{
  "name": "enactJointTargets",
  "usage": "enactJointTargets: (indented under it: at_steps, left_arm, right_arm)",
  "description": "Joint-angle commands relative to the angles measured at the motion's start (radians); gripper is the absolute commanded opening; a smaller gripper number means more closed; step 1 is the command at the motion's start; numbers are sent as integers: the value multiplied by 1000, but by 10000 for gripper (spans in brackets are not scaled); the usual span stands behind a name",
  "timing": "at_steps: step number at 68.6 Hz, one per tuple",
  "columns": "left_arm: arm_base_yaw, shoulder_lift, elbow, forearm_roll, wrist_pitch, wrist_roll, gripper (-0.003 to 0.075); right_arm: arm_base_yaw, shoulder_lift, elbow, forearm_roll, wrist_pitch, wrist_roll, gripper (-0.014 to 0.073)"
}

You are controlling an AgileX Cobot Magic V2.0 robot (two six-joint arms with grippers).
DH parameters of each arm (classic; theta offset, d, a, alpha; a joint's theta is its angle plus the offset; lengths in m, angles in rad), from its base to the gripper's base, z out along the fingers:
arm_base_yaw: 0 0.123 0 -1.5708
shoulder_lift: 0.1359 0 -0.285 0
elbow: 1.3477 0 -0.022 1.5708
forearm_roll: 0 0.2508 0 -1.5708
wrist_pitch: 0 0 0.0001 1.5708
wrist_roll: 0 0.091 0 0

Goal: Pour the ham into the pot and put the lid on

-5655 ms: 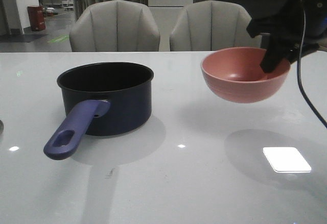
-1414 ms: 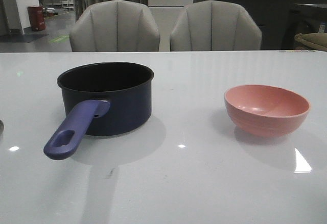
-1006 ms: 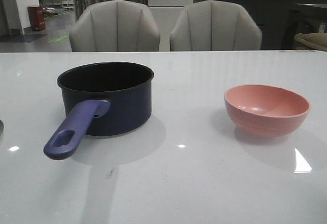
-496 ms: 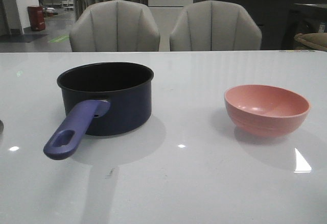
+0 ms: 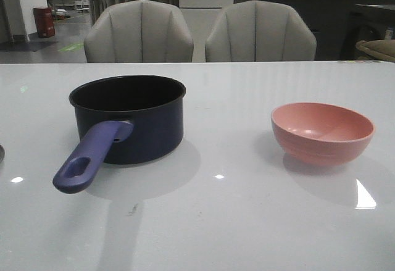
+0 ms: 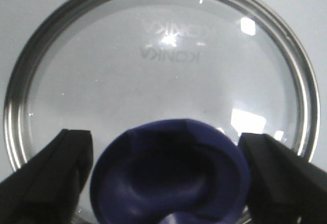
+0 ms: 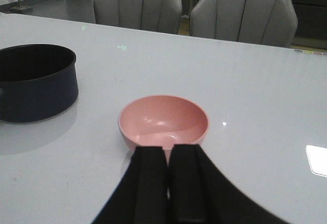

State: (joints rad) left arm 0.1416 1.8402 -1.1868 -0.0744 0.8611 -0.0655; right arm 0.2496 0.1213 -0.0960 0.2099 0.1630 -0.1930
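We are looking past the right gripper point(image 7: 167, 183), its two dark fingers point(image 7: 148, 183) pressing together with nothing between them. Just beyond them the pink bowl point(image 7: 163, 122) is sitting upright on the white table point(image 7: 255, 106), with the pot point(image 7: 36, 83) standing well apart.

Left gripper point(image 6: 166, 183): lower parts of fingers cut off by frame edge. Lid point(image 6: 163, 71) rim nearest gripper hidden behind knob point(image 6: 168, 175). Pot point(image 7: 36, 83) interior beyond right gripper point(image 7: 167, 193) too dark; contents unreadable.
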Motion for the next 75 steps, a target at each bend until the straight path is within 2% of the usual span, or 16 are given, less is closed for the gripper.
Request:
enactJointTargets:
  at_steps: [1,8,14,53,63,75]
  left_arm:
    - [-1,-39,-22,-10,-16,-8,396]
    - [-1,-39,-22,-11,-16,-8,265]
    - [-1,-39,-22,-11,-16,-8,224]
    - [-15,-110,-147,-46,0,31,225]
    - [-52,-117,-252,-46,58,55,225]
    - [-165,-117,-420,-46,81,55,225]
  right_arm:
    - [2,8,-29,4,-74,-3,150]
    - [2,8,-29,4,-74,-3,150]
    - [2,8,-29,4,-74,-3,150]
    - [2,8,-29,4,-74,-3,150]
    - [2,8,-29,4,-74,-3,150]
    - [2,8,-29,4,-74,-3,150]
